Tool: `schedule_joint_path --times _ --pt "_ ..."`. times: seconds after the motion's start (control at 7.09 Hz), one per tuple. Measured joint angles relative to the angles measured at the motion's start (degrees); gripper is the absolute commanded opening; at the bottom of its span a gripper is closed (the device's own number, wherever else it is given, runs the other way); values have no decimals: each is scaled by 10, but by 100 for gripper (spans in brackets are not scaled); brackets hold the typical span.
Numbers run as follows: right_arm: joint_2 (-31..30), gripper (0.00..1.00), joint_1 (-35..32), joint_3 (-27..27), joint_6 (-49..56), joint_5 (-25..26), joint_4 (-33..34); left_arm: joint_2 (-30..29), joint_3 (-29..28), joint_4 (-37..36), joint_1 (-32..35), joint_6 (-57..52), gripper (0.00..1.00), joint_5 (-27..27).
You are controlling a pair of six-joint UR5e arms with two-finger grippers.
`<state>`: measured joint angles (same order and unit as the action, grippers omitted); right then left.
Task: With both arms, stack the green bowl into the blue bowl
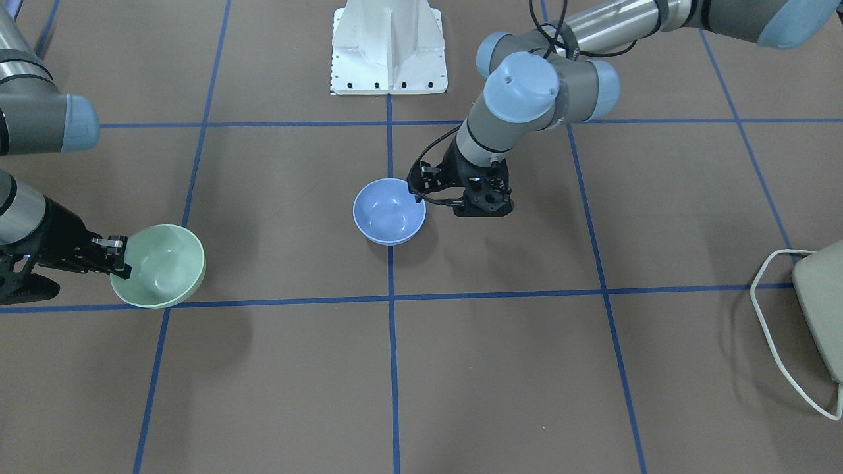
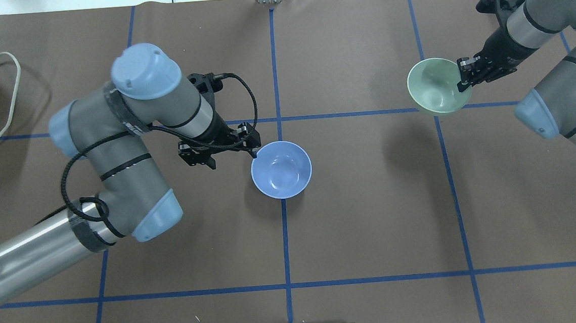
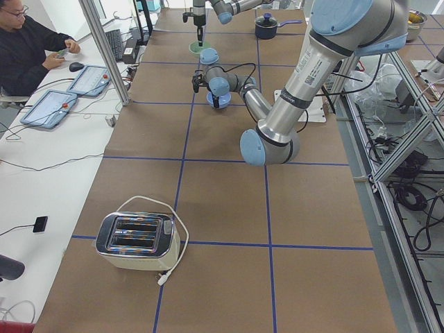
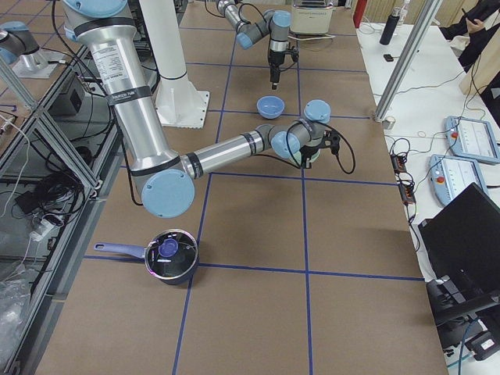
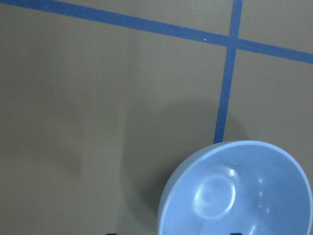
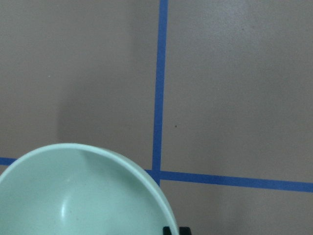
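The right hand [image 1: 122, 254] is closed on the rim of the green bowl [image 1: 161, 264], holding it clear of the surface [image 1: 500, 368] and well apart from the blue bowl [image 1: 388, 210]. The left hand [image 1: 419, 191] looks open, its fingers raised clear of the blue bowl's rim; that bowl is mid-surface. The lift seems done; the carry across and the nesting remain. Both mouths face up. Being round, neither bowl has a long axis.
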<state>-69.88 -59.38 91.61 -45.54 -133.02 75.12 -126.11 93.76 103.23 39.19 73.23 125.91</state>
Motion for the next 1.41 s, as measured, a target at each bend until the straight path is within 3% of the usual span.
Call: schedule_joint_path --times 0.28,0.71,0.99,1.41 --pt "37 0 50 11 -106 3 -5 66 58 -8 49 -56 98 33" --pt "87 0 122 25 -221 30 -10 141 148 -106 106 -209 98 39" --pt "103 0 158 38 -268 54 -15 195 173 -132 159 -326 98 44" --pt "105 0 213 42 -347 96 -87 279 177 -131 253 -492 98 73"
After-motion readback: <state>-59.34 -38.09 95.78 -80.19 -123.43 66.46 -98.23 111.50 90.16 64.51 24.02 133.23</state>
